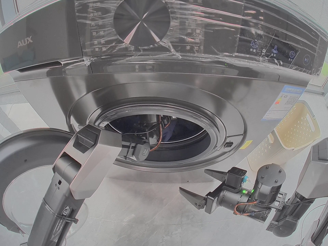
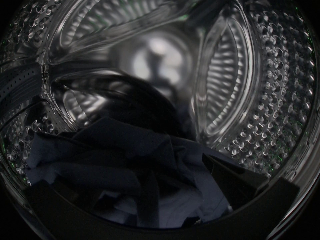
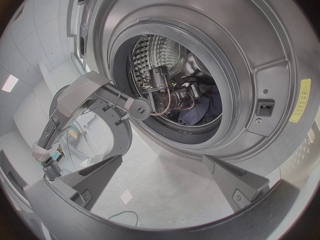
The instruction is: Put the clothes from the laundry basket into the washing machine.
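The washing machine (image 1: 164,96) stands with its round door (image 1: 24,161) swung open to the left. My left arm (image 1: 89,154) goes through the opening, and its gripper (image 2: 160,164) is deep in the drum (image 2: 266,84), open, just above a heap of dark blue clothes (image 2: 133,144). From the right wrist view the same gripper (image 3: 200,90) sits over the blue clothes (image 3: 200,110). My right gripper (image 1: 200,183) hangs open and empty in front of the machine, low and to the right; its fingers (image 3: 233,180) are spread wide. The cream laundry basket (image 1: 297,130) stands at the machine's right.
Pale tiled floor (image 1: 153,205) lies open in front of the machine. The open door takes up the space at the lower left. The door rim (image 3: 233,84) and its latch (image 3: 265,107) ring the opening.
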Available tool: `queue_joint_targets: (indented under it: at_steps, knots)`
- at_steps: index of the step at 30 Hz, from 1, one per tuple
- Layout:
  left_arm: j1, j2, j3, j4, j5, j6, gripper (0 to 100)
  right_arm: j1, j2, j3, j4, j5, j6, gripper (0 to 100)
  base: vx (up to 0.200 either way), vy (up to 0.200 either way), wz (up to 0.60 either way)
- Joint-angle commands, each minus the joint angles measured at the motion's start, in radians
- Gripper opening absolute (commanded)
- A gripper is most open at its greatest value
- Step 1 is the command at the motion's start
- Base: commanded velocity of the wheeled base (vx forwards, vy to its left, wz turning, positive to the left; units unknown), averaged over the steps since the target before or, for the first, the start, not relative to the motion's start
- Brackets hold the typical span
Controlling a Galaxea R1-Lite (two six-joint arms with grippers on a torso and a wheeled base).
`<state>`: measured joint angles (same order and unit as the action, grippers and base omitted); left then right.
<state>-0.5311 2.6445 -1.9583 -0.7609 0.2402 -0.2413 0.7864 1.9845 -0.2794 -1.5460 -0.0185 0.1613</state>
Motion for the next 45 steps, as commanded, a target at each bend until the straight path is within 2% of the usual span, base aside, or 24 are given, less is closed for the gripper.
queue_joint_targets:
  at_steps: [1, 4, 6, 9, 13, 14, 15, 17, 21, 27, 28, 34, 38, 43, 45]
  knots:
    - [-0.007, -0.040, 0.075, -0.008, 0.001, 0.016, 100, 0.001, -0.001, 0.000, 0.000, 0.000, 0.000, 100, 0.000, 0.000, 0.00]
    - [-0.024, -0.097, 0.167, -0.011, -0.001, 0.017, 100, 0.001, -0.001, 0.000, 0.000, 0.000, 0.000, 100, 0.000, 0.000, 0.00]
    - [-0.037, -0.146, 0.262, -0.031, -0.001, 0.028, 100, 0.001, -0.003, 0.002, 0.000, 0.000, 0.000, 100, 0.000, 0.000, 0.00]
    - [-0.056, -0.215, 0.420, -0.098, -0.001, 0.073, 100, 0.001, -0.004, 0.006, 0.000, 0.000, 0.001, 100, 0.000, 0.000, 0.00]
    - [-0.092, -0.284, 0.656, -0.252, -0.007, 0.148, 100, -0.001, -0.012, 0.012, 0.000, 0.000, 0.001, 100, 0.000, 0.000, 0.00]
    - [-0.093, -0.285, 0.664, -0.255, -0.007, 0.151, 100, -0.001, -0.013, 0.012, 0.000, -0.001, 0.001, 100, 0.000, 0.000, 0.00]
    - [-0.107, -0.319, 0.765, -0.318, -0.018, 0.175, 100, -0.001, -0.024, 0.016, 0.000, -0.001, 0.003, 100, 0.000, 0.000, 0.00]
    - [-0.121, -0.365, 0.855, -0.365, -0.025, 0.188, 100, -0.001, -0.035, 0.023, 0.000, -0.001, 0.003, 100, 0.000, 0.000, 0.00]
    - [-0.164, -0.480, 1.039, -0.414, -0.058, 0.183, 100, -0.003, -0.055, 0.046, 0.000, -0.001, 0.004, 100, 0.000, 0.000, 0.00]
    - [-0.211, -0.603, 1.194, -0.439, -0.056, 0.178, 100, -0.007, -0.116, 0.071, 0.000, -0.001, -0.002, 100, 0.000, 0.000, 0.00]
    - [-0.233, -0.652, 1.262, -0.460, -0.048, 0.178, 100, -0.013, -0.141, 0.080, 0.000, -0.004, 0.000, 100, 0.000, 0.000, 0.00]
    - [-0.273, -0.761, 1.441, -0.538, -0.044, 0.186, 100, -0.022, -0.220, 0.178, 0.000, -0.014, 0.000, 100, 0.000, 0.000, 0.00]
    - [-0.282, -0.811, 1.507, -0.580, -0.044, 0.188, 100, -0.050, -0.274, 0.220, 0.001, -0.014, -0.005, 100, 0.000, 0.000, 0.00]
    - [-0.285, -0.900, 1.653, -0.653, -0.044, 0.191, 100, -0.121, -0.377, 0.272, 0.010, -0.015, -0.011, 100, 0.000, 0.000, 0.00]
    - [-0.285, -0.933, 1.698, -0.680, -0.042, 0.203, 100, -0.138, -0.408, 0.279, 0.018, -0.020, -0.017, 100, -0.200, 0.000, 0.00]
